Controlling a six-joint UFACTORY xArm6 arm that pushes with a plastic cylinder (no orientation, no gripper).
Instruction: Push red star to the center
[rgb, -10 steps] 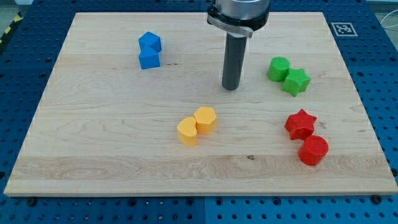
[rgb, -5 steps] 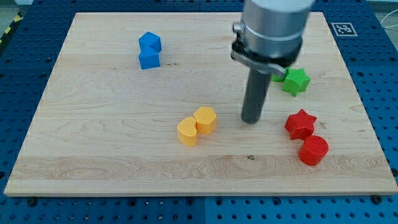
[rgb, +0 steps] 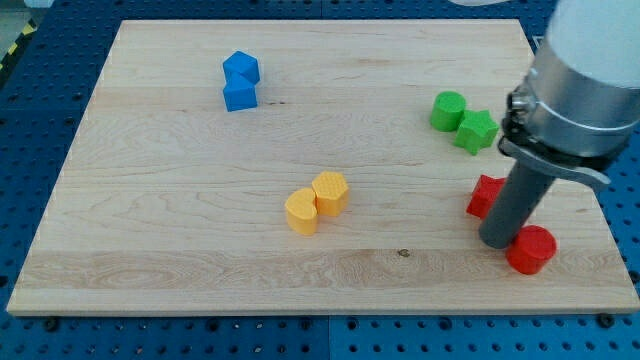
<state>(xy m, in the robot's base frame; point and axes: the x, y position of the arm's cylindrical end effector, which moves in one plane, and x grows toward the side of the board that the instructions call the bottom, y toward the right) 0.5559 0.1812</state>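
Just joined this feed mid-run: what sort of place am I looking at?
Probably a robotics lab bench: a pale wooden board on a blue perforated table, small coloured blocks such as the green plastic star, and my tip between two red blocks.

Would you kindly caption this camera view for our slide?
My tip sits between the red star and red cylinder near the board's right edge.

Illumination is bright, even and diffuse, apparently from overhead. The surface (rgb: 200, 200) shows no glare. Blocks cast only short, soft shadows at their bases. Focus is sharp across the surface; wood grain is clearly resolved. The arm housing (rgb: 590, 70) at the view's right is slightly motion-blurred.
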